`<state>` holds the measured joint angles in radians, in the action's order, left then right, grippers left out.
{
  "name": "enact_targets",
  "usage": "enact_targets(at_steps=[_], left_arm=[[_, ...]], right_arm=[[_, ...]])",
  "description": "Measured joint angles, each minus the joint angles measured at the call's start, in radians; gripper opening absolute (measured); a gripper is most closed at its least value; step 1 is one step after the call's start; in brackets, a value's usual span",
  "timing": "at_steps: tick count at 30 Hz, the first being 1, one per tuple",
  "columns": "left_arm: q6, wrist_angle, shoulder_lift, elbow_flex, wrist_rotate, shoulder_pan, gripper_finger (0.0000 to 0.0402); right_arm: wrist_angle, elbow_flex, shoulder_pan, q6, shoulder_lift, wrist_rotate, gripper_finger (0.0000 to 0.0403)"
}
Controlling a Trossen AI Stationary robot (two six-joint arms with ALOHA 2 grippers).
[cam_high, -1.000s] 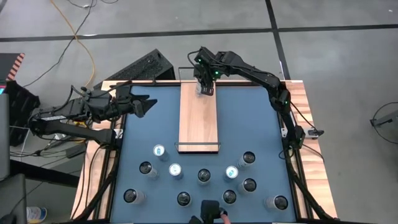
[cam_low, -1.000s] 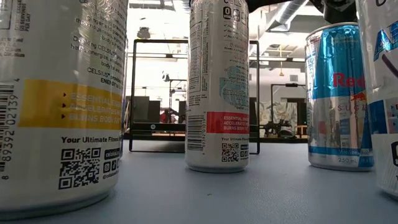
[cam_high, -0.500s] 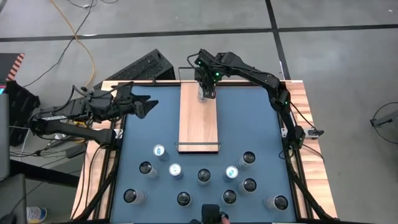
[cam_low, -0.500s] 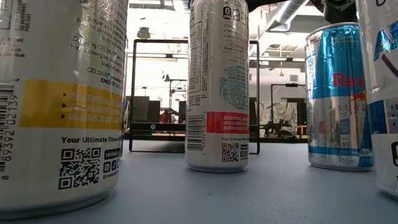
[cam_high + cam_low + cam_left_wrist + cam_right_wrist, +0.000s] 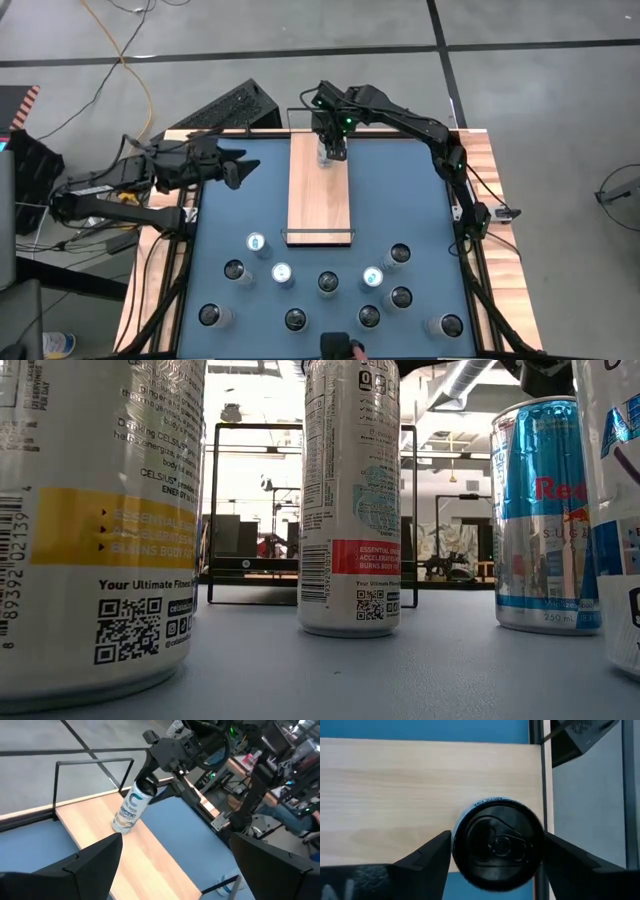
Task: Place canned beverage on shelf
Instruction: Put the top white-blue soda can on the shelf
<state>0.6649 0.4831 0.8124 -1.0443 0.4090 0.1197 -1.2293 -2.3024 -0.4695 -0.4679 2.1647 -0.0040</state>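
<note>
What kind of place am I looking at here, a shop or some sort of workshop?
Most likely a robotics lab or workshop, not a shop. Two dark robot arms work at a blue table on a bare concrete floor with loose cables, and the low view shows an open hall with ceiling ducts behind the cans.

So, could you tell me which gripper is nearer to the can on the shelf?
Right. The right gripper sits directly over the can on the shelf, fingers either side; the left gripper hovers off to the side.
</note>
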Motion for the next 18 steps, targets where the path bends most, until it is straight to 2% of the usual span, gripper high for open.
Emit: enact_targets(at_steps=[11, 14, 18], left_arm=[[-0.182, -0.097, 0.095, 0.000, -0.138, 0.175, 0.0359], [-0.234, -0.151, 0.139, 0.000, -0.263, 0.267, 0.0359], [-0.296, -0.237, 0.231, -0.011, -0.489, 0.387, 0.0359]], right_arm=[[0.006, 0.000, 0.011, -0.004, -0.021, 0.000, 0.0336], [0.007, 0.000, 0.012, -0.005, -0.075, 0.000, 0.0338], [0.006, -0.001, 0.008, -0.004, -0.153, 0.000, 0.0338]])
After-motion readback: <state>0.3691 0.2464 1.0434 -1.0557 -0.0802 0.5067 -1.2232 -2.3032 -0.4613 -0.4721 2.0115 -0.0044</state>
